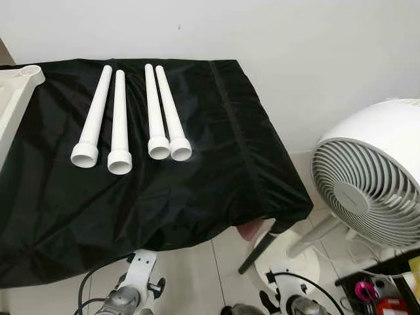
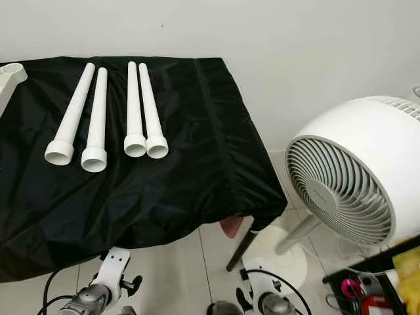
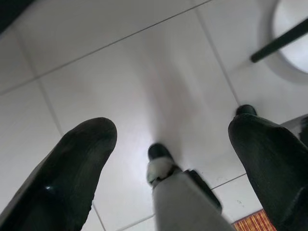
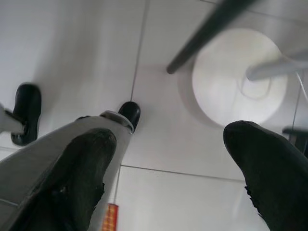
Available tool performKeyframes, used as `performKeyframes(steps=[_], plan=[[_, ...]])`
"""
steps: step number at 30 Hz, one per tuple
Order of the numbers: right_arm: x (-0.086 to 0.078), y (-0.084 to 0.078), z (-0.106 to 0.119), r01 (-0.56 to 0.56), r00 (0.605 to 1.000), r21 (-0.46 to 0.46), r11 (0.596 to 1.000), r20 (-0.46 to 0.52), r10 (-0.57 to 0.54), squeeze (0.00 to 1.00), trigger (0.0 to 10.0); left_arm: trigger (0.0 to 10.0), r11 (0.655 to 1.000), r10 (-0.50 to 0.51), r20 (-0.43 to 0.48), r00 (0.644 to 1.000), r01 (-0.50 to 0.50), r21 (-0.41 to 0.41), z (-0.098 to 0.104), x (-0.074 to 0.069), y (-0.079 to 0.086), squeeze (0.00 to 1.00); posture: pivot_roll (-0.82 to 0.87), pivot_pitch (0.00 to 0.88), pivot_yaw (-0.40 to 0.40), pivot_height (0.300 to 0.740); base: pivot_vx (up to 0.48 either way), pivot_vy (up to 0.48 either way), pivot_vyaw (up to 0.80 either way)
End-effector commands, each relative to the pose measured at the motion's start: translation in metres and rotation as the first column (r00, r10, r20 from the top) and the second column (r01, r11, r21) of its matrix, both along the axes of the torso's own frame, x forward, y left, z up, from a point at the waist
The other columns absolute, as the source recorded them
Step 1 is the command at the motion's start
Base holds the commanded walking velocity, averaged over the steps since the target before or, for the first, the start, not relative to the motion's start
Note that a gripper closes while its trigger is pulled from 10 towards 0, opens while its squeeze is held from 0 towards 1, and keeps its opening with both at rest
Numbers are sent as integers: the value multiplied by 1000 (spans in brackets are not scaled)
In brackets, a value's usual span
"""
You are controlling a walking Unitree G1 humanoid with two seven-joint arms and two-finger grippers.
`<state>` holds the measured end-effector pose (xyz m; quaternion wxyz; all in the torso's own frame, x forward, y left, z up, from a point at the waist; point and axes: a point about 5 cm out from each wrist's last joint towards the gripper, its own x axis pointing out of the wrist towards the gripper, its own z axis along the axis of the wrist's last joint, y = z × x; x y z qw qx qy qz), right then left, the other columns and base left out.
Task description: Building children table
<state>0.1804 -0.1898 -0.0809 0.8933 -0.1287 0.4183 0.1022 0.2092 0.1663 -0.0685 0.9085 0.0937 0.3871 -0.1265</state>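
Several white tube-shaped table legs lie on a table under a black cloth [image 1: 197, 190], flared ends toward me. One pair [image 1: 108, 118] lies to the left and a second pair [image 1: 164, 113] just right of it. A white plastic tabletop piece [image 1: 14, 88] rests at the table's far left edge. Both arms hang low below the table's front edge, the left arm [image 1: 134, 285] and the right arm [image 1: 292, 298]. My left gripper [image 3: 173, 139] and right gripper [image 4: 168, 144] are both open over the floor tiles, holding nothing.
A large white fan [image 1: 374, 174] stands on the floor to the right, its round base [image 4: 236, 77] beside the table's black leg [image 1: 259, 249]. Small red and pink items [image 1: 380, 298] sit at the bottom right. A white wall runs behind the table.
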Motion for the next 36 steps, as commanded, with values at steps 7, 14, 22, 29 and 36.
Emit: performKeyframes(steps=[7,14,22,29,36], plan=[[-2,-2,-1,7,1000,-2,1000,-9,-7,0,10000,10000,1000,-6,-31,1000,7,7,-4,-7,3,0,-72,6,-35,740,0,0,678],[1,-3,0,26,1000,-1,1000,-2,-26,0,10000,10000,1000,13,-33,999,-13,2,-4,-7,4,0,-60,10,-24,740,0,0,0],[2,3,0,23,1000,14,1000,1,-23,0,10000,10000,999,36,-38,999,-36,4,-4,-7,6,0,-45,18,-12,740,0,33,0],[3,6,0,24,1000,25,999,5,-24,0,10000,10000,999,37,-43,998,-37,7,-5,-8,8,0,-39,23,-7,740,0,279,0],[2,7,0,22,1000,25,999,2,-22,0,10000,10000,999,42,-49,998,-42,9,-6,-10,10,0,-38,26,-9,740,0,285,0]])
